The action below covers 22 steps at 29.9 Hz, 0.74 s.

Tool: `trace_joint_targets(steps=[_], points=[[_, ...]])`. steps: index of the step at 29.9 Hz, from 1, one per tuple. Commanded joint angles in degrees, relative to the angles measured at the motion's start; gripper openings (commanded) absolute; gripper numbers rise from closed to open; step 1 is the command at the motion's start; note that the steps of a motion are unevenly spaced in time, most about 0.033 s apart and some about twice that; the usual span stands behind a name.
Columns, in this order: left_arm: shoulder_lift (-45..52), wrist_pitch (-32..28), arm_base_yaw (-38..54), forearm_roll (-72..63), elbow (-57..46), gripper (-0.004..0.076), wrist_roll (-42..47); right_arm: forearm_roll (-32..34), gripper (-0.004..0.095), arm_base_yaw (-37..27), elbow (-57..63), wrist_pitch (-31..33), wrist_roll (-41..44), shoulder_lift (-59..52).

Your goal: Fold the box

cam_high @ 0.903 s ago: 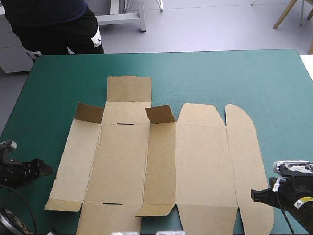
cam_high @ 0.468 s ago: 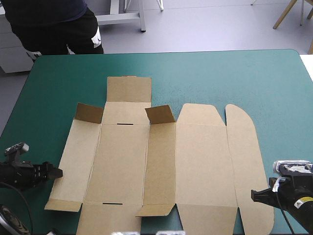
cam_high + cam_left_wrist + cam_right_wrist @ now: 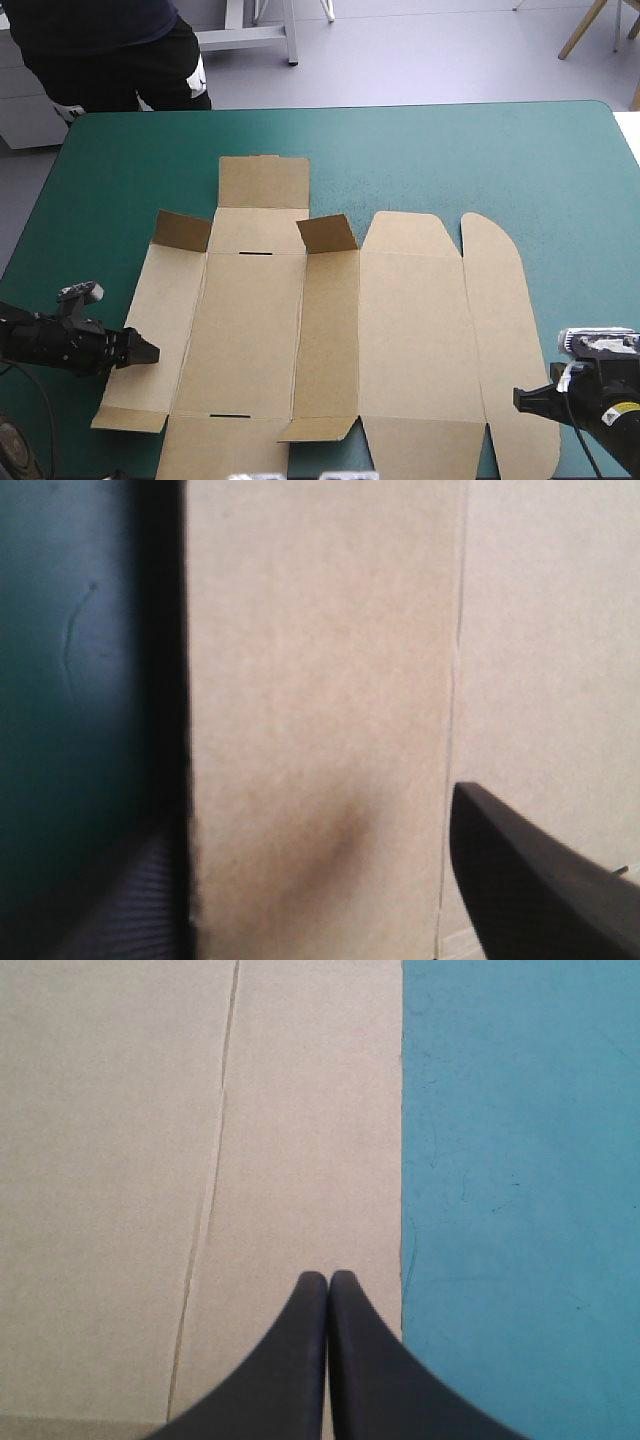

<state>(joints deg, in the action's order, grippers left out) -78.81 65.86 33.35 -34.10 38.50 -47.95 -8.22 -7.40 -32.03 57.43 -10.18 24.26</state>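
Two grippers waited at opposite sides of the box [image 3: 330, 330]. The left gripper [image 3: 138, 352] stood open, its black fingers [image 3: 520, 880] spread to either side of the box's left edge, one over the brown board and the other on the side of the teal-green cover. The right gripper [image 3: 526, 398] was closed to a single point and held nothing, poised over the rounded right-hand panel just inside its outer edge. The box lay almost wholly flat in the middle of the desk [image 3: 450, 160] — only the small corner flaps [image 3: 328, 233] at the ends of the two narrow panels tilted up. Folding looked barely begun, and the step in hand seemed to be taking hold of the left side wall. The next move probably called for pinching that edge and swinging the panel up along its crease — without dragging the whole board.
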Motion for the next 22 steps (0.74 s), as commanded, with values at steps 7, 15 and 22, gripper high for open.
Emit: trace_joint_targets(steps=[7, 15, 22], points=[[1.00, 3.18, -4.07, -2.94, -1.14, 0.0503, 2.64, -0.81, -0.0019, -0.22, -1.32, -3.02, -0.43, 0.39], [0.91, 3.47, -4.07, -5.20, -1.51, 0.0503, 2.75, -0.95, -0.0019, 2.01, -1.32, -3.02, -0.70, 0.39], [0.91, 4.69, -4.07, -6.72, -1.51, 0.0503, 2.53, -0.95, -0.0019, 2.01, -1.32, -3.02, -0.70, 0.39]])
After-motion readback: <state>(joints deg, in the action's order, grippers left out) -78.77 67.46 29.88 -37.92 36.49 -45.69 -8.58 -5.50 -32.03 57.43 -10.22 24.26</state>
